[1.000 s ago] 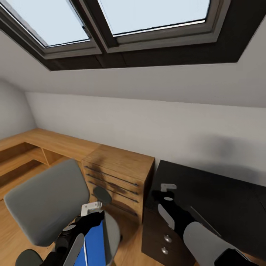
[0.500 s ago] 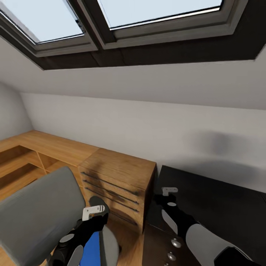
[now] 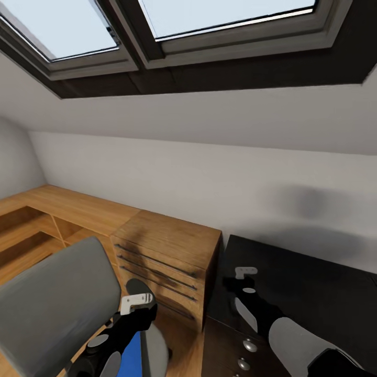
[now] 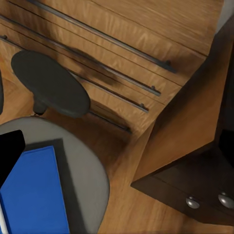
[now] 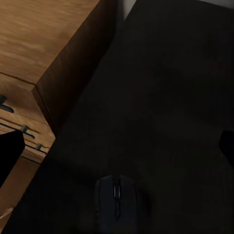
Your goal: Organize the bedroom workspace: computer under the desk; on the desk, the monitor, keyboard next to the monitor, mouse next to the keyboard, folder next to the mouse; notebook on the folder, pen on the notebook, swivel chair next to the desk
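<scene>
— Attic bedroom, black desk (image 3: pixel 314 293) beside wooden cabinet (image 3: pixel 167 246). Progress?
— Mouse (image 5: pixel 116 200) already on desk; folder (image 4: pixel 34 195) still on swivel chair (image 3: pixel 57 298). Cannot tell for left gripper (image 3: pixel 137 302), right gripper (image 3: pixel 245 273).

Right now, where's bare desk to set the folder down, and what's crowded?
Free: the desk top between the mouse and the wall, bordered on one side by the wooden cabinet. Crowded: the swivel chair seat, where the folder fills much of it, armrest close alongside.
</scene>
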Robot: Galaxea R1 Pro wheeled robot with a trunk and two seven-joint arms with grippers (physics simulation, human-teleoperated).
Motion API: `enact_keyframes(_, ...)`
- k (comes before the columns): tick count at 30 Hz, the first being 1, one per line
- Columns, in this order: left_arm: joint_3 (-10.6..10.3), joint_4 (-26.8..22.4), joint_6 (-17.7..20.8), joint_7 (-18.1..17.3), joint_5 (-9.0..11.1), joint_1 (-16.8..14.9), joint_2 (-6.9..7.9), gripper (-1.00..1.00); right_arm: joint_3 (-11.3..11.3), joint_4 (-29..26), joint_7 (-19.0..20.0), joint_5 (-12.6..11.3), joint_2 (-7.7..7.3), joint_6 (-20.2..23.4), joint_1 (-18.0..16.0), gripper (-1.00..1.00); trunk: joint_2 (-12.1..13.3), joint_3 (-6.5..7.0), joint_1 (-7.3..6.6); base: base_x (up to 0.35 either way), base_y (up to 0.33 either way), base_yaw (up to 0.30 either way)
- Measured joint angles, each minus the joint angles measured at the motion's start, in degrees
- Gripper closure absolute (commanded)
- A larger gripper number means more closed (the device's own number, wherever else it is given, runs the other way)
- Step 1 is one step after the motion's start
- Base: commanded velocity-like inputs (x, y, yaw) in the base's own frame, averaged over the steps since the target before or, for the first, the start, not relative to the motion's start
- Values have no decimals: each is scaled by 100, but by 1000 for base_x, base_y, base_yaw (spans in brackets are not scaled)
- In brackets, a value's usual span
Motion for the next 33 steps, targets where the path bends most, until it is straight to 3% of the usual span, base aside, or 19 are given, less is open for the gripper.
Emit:
enact_keyframes(8, 14, -1, -2, 11, 0, 1, -1, -100, -15, 3, 2, -43, -147, 41, -6, -100, -322, -144, 176, 0, 0, 0)
enact_keyframes(21, 80, -2, 0, 14, 0, 1, 6, -100, -16, -9, 1, -84, -163, 701, -23, -100, -845, -379, 462, 0, 0, 0)
enact_keyframes(33, 104, -4, 1, 14, 0, 0, 7, -100, -28, -13, -4, -87, -155, 794, -25, -100, -1327, -595, 726, 0, 0, 0)
